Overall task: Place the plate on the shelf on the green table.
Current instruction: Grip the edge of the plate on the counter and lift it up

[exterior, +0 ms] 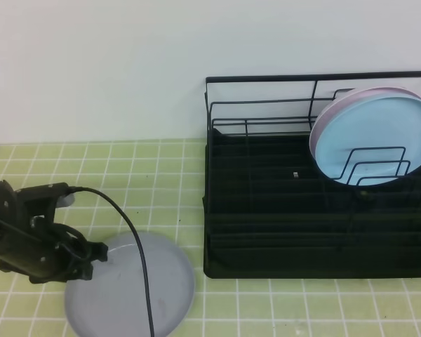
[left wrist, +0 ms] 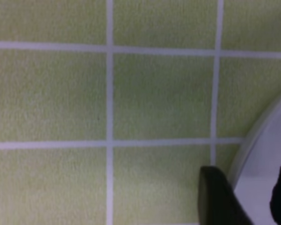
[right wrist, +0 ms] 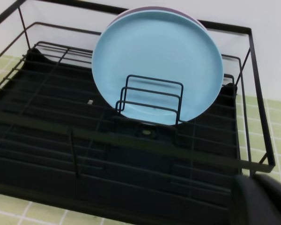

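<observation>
The pale grey plate (exterior: 137,288) lies flat on the green table (exterior: 161,168) at the front left. My left gripper (exterior: 92,258) is low over the plate's left edge. In the left wrist view its jaws are apart, one dark finger (left wrist: 220,199) on the tile side and the other on the plate side of the plate's rim (left wrist: 264,150). The black wire shelf (exterior: 266,232) stands at the right. The right gripper is out of the high view; the right wrist view shows only a dark finger (right wrist: 262,201) in front of the shelf (right wrist: 61,136).
A light blue plate (exterior: 368,140) stands upright in the looped dividers at the shelf's right end, with a pink plate (exterior: 379,92) just behind it; the light blue plate also shows in the right wrist view (right wrist: 157,61). A black cable (exterior: 137,246) runs across the grey plate. A white wall is behind.
</observation>
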Available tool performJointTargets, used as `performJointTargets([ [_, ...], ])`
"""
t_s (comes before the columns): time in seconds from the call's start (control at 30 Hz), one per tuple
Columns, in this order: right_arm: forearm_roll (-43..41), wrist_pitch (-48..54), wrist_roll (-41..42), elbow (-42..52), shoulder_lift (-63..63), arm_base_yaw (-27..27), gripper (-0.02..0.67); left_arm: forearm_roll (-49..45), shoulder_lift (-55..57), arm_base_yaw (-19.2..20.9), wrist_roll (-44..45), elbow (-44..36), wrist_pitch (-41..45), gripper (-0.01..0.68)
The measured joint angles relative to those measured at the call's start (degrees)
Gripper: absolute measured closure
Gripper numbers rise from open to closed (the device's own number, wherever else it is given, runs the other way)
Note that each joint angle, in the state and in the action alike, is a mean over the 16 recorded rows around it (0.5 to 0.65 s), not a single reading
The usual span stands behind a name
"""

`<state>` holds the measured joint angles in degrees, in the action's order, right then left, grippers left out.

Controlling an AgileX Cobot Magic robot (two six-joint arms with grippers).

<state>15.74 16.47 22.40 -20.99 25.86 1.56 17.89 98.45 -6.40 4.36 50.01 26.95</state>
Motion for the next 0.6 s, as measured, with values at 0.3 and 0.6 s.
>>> performJointTargets([
  [0.3,0.0,0.0,0.0,0.0,0.0,0.0,0.648,0.5,1.2,0.0,2.4,0.0,-1.0,0.531],
  [0.6,0.0,0.0,0.0,0.0,0.0,0.0,0.648,0.6,2.0,0.0,3.4,0.9,-1.2,0.625],
])
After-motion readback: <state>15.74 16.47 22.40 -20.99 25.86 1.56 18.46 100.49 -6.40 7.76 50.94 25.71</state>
